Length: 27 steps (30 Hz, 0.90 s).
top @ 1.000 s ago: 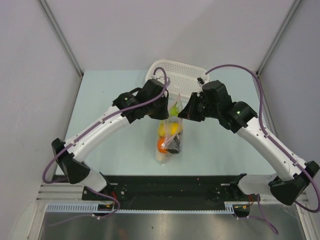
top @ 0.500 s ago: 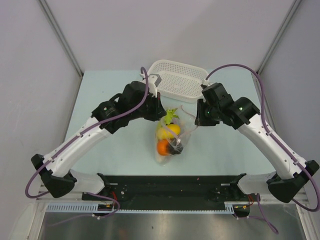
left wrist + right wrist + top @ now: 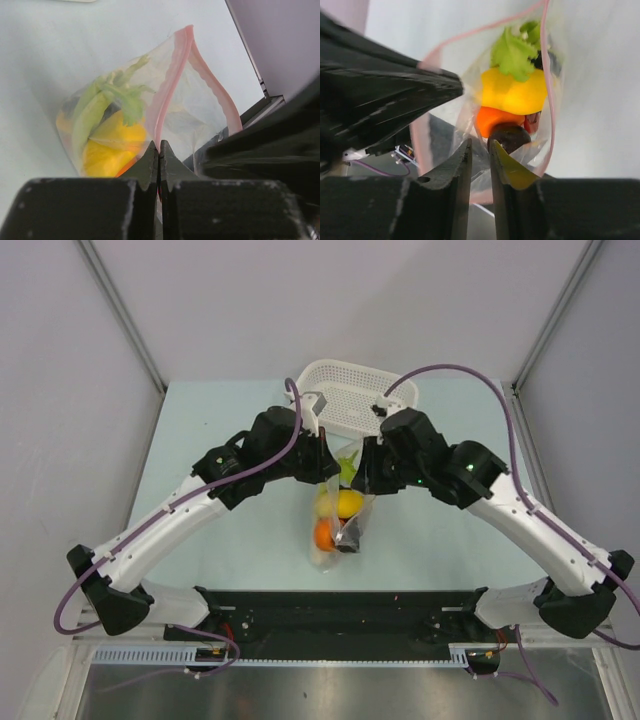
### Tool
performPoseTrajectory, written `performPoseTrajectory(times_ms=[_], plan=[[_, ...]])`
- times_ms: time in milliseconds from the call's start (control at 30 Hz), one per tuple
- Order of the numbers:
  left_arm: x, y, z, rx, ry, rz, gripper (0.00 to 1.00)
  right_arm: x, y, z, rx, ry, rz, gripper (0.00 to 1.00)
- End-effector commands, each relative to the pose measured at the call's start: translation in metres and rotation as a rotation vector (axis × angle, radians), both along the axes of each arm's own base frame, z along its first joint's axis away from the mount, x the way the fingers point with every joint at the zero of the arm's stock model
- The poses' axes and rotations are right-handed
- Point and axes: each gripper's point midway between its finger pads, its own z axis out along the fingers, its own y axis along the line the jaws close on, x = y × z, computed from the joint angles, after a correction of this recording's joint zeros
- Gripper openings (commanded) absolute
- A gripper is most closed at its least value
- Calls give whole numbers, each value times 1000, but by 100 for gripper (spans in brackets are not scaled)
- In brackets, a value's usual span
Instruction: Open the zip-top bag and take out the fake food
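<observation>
The zip-top bag (image 3: pixel 338 525) hangs upright between both arms, its pink zip strip (image 3: pixel 173 75) parted into an open mouth. Inside is the fake food: a yellow lemon (image 3: pixel 515 92), an orange (image 3: pixel 492 120), a dark round fruit (image 3: pixel 511 137), a red piece (image 3: pixel 534 123) and a green leafy stalk (image 3: pixel 100 106). My left gripper (image 3: pixel 159 148) is shut on one side of the pink strip. My right gripper (image 3: pixel 480 145) stands slightly open at the other side of the mouth, with clear bag film between its fingers.
A white perforated basket (image 3: pixel 355 398) sits at the back of the pale table (image 3: pixel 220 430), just behind both grippers. Grey walls close in the left and right sides. The black base rail (image 3: pixel 340 605) runs along the near edge.
The left gripper has closed on the pink strip. The right gripper has opened, swung out to the right, then come back left to the bag's mouth.
</observation>
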Motion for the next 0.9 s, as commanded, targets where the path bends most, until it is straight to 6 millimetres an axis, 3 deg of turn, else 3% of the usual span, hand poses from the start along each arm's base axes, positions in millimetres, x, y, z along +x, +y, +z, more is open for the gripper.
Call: performPoseTrajectory(times_ms=[0, 167, 233, 433, 567, 633, 867], plan=[[3, -5, 26, -87, -42, 7, 0, 10, 30, -21, 94, 55, -16, 24], [2, -1, 22, -76, -36, 19, 0, 21, 36, -58, 76, 91, 4, 25], [3, 1, 22, -74, -32, 34, 0, 26, 32, -78, 53, 129, -9, 32], [7, 4, 9, -63, -2, 87, 1, 26, 26, -101, 112, 266, -150, 63], [3, -9, 1, -103, 40, 48, 0, 23, 34, -114, 147, 338, -180, 70], [0, -15, 0, -118, 52, 31, 0, 23, 31, -120, 145, 358, -208, 78], [-1, -26, -7, -123, 70, 16, 0, 28, 18, -159, 223, 427, -370, 93]])
